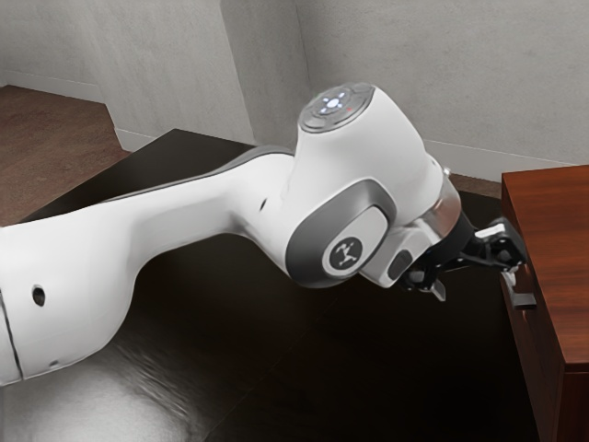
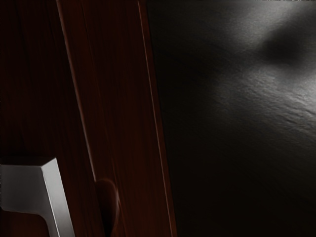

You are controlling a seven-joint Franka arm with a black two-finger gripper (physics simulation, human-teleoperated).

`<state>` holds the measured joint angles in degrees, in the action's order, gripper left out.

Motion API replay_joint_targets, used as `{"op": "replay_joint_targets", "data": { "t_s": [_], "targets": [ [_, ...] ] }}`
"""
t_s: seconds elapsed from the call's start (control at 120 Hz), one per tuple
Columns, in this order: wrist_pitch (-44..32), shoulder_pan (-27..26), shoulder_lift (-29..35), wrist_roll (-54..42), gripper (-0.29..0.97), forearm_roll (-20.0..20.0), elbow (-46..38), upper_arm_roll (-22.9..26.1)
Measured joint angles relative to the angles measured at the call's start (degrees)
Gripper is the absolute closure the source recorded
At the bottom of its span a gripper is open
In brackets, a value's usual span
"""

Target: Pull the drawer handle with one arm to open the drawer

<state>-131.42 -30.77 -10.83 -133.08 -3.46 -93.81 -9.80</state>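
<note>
Locate the drawer handle [image 1: 523, 297] on the front face of the red-brown wooden cabinet [image 1: 554, 230], at the exterior view's right edge. Note a small grey metal bracket standing proud of the wood and pointing toward the exterior view's left, into the arm's reach. Read its long axis as lying flat along the front face; level or upright cannot be told. In the wrist view, find the same handle as a pale angular bar at the hand, beside the dark drawer front [image 2: 116, 98] with its thin lengthwise seams. The drawer stands shut, flush with the cabinet.

Follow the white arm [image 1: 212, 239] in from the exterior view's left, low over the dark tabletop [image 1: 304, 368], with the elbow housing raised and the wrist bent toward the cabinet. Find the black claw [image 1: 500, 249] close against the cabinet's front face, just above the handle. Contact with handle or wood cannot be told. Treat the claw's state as undetermined: spread or pressed together cannot be told in either view.
</note>
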Motion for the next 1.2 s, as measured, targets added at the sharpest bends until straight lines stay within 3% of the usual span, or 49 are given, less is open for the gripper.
{"op": "replay_joint_targets", "data": {
  "t_s": [0.175, 0.408, 0.542, 0.65, 1.067, 1.2],
  "targets": [
    [-0.1, -0.1, 0.0, 0.2, 0.15, 0.0, 0.0, 0.0],
    [-0.4, 0.3, -1.7, 0.5, 0.22, 0.0, 3.1, 0.5],
    [-0.6, 9.8, -3.2, 0.6, 0.20, 0.1, 3.5, 9.3],
    [-0.6, 12.0, -3.5, 0.7, 0.22, 0.4, 3.6, 12.3],
    [-0.6, 12.3, 0.8, 0.9, 0.28, 2.2, -1.1, 12.5],
    [-0.9, 13.2, 1.6, 0.9, 0.24, 2.3, -2.9, 12.5]
  ]
}}
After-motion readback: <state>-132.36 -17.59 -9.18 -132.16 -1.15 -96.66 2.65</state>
